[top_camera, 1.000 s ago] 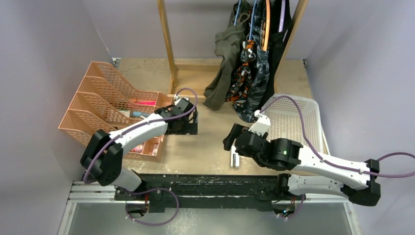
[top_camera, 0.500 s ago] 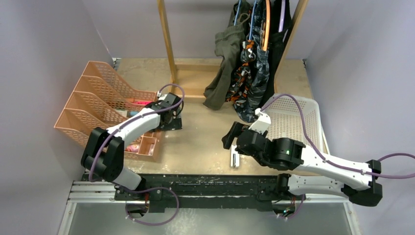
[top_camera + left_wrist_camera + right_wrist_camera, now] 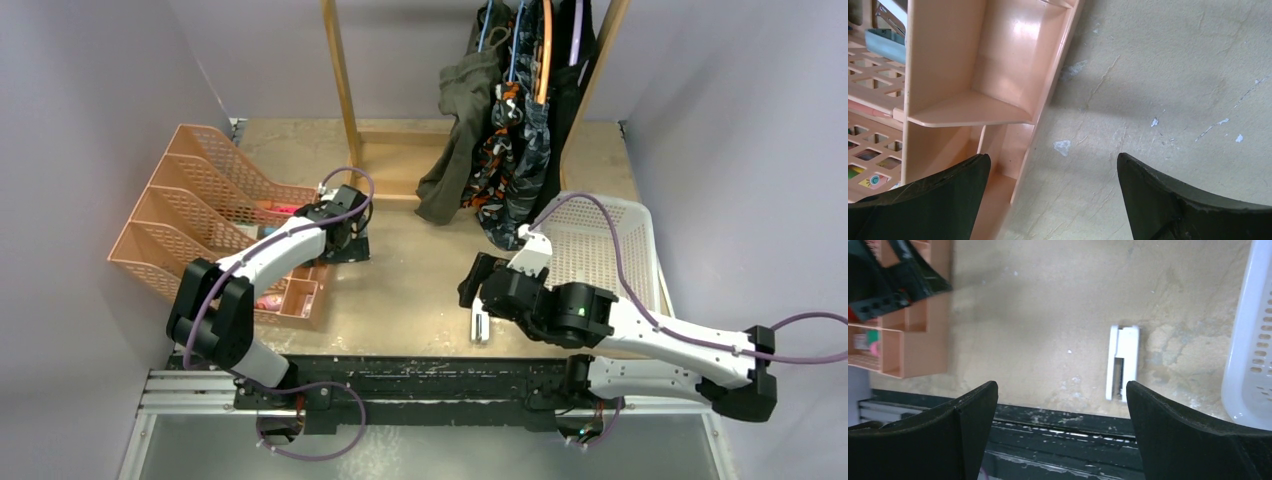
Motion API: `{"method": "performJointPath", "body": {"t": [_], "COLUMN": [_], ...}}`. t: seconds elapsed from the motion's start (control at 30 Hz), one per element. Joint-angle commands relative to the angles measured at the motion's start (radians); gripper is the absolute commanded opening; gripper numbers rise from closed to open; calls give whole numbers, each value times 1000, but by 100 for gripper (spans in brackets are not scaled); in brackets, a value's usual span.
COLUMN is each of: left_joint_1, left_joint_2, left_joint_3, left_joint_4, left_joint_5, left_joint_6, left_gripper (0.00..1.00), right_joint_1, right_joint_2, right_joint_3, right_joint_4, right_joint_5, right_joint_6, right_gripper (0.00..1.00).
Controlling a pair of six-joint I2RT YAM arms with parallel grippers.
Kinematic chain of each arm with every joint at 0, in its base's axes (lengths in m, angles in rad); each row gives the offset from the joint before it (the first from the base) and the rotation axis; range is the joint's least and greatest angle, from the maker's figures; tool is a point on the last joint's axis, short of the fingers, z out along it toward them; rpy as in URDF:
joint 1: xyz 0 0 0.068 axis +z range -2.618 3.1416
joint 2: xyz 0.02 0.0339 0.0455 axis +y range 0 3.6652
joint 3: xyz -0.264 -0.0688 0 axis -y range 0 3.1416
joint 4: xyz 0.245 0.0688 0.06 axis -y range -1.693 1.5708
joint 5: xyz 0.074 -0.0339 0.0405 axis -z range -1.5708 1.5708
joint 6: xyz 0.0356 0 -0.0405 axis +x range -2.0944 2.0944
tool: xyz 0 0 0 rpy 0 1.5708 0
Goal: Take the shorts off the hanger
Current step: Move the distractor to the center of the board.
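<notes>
rail (image 3: 420, 375): a black metal bar is set along the near edge of the table (image 3: 420, 290), and both arm bases are bolted to it.
right gripper (image 3: 1060, 390): its two black, wedge-shaped fingers are spread as wide as they go and nothing is held between them; it is poised over bare table.
white piece (image 3: 1122, 362): a small, hard, rectangular block with a slot down its middle is laid flat just beyond the rail.
table: a tan, mottled surface is shown, scuffed and flecked with chipped white spots.
left gripper (image 3: 1053, 160): its matte black fingers are parted fully and nothing is gripped; one finger is placed over the organiser's right edge, the other over bare table.
organiser (image 3: 200, 200): it is moulded in rigid peach plastic, with slanted lattice dividers behind and small square compartments in front; the small items inside cannot be made out.
basket (image 3: 600, 250): it is made of white plastic, rectangular with rounded corners and perforated throughout, and is set on the right of the table.
rack (image 3: 340, 80): pale wooden uprights are joined by a low crossbar at the far side.
hangers (image 3: 543, 60): thin blue, orange and lilac hooks are seen at the rack's top right.
olive shorts (image 3: 455, 150): plain, soft and creased, they are hung leftmost.
orange camouflage shorts (image 3: 497, 150): they are draped just right of the olive pair.
grey-blue camouflage shorts (image 3: 530, 170): their hem is hung near the basket's far left corner.
black shorts (image 3: 570, 90): they are pressed against the right upright.
</notes>
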Motion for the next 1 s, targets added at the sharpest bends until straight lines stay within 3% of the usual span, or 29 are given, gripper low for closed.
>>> {"method": "performJointPath", "body": {"t": [0.0, 0.1, 0.23, 0.37, 0.43, 0.63, 0.83, 0.97], "left_joint_1": [30, 29, 28, 21, 4, -11, -11, -11], "left_joint_2": [-17, -27, -69, -203, -271, -462, -622, -694], "left_joint_3": [5, -4, -14, -61, -65, -13, -1, -4], "left_joint_4": [-24, 1, 21, 177, 210, 79, -36, -60], "left_joint_5": [-84, -33, 29, 352, 419, 308, 211, 201], "left_joint_6": [-28, -40, -37, -38, -63, -74, -99, -113], "left_gripper": [100, 100, 100, 100, 100, 100, 100, 100], "right_joint_1": [-53, -158, -187, -209, -209, -194, -192, -197], "right_joint_2": [13, 24, 35, 155, 213, 308, 354, 385], "right_joint_3": [-67, -125, -195, -228, -218, -150, -146, -217], "right_joint_4": [30, 142, 297, 367, 369, 195, 134, 298], "right_joint_5": [-40, -207, -331, -432, -409, -280, -277, -339], "right_joint_6": [-67, -142, -211, -199, -184, -109, -111, -205], "right_gripper": [100, 100, 100, 99, 99, 99, 100, 100]}}
